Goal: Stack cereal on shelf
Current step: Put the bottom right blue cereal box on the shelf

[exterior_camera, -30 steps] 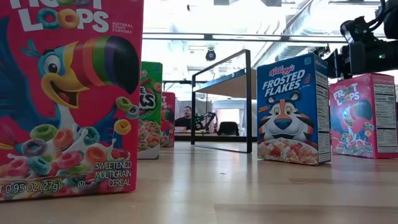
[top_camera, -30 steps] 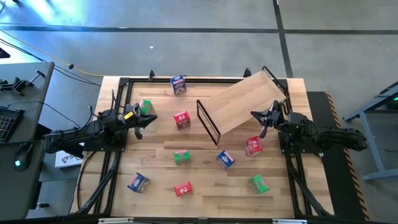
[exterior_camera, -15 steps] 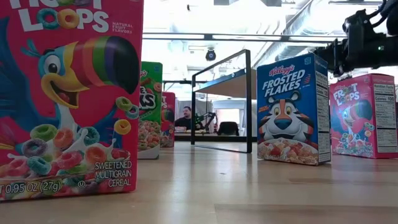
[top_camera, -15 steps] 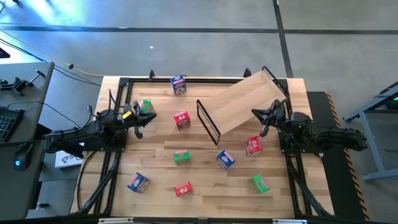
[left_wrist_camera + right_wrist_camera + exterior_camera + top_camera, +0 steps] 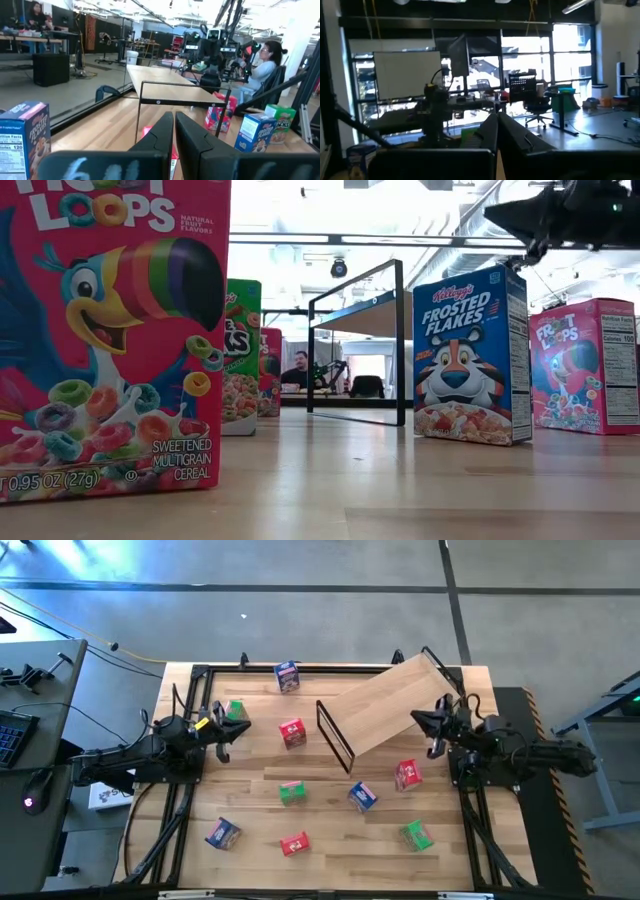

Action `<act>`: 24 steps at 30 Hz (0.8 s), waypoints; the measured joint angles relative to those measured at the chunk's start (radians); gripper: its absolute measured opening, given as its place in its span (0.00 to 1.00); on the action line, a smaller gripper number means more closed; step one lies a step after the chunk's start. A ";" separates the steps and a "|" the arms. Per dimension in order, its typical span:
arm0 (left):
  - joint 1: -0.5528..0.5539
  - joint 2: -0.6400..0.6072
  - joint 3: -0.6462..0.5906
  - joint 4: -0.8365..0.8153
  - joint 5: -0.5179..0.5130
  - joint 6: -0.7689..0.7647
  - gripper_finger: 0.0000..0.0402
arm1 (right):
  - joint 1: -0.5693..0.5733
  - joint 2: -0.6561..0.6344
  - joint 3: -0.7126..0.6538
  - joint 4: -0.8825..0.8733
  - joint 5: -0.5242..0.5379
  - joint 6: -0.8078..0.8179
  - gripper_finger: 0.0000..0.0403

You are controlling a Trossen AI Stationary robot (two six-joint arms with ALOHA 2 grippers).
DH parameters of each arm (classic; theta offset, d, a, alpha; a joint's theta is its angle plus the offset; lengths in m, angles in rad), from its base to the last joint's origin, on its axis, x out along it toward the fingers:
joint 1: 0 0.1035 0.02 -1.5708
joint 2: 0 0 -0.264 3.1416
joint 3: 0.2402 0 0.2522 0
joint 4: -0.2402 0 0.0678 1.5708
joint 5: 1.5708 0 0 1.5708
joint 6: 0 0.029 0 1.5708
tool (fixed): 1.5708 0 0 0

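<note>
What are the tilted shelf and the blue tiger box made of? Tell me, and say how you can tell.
The shelf looks like a light wooden board with visible grain and a matte surface, resting on a thin black frame, probably metal wire. The blue tiger box looks like thin printed cardboard with a slight sheen, given its sharp folded edges and printed side panel.

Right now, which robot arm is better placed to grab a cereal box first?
Probably the right. The left gripper is held up beside a green box and near a red box, fingers shut. The right gripper is raised by the shelf, but already on the move.
</note>
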 joint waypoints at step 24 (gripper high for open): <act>0.000 0.000 0.000 -0.056 -0.008 0.079 0.03 | 0.461 1.013 0.940 -1.091 0.166 0.878 0.39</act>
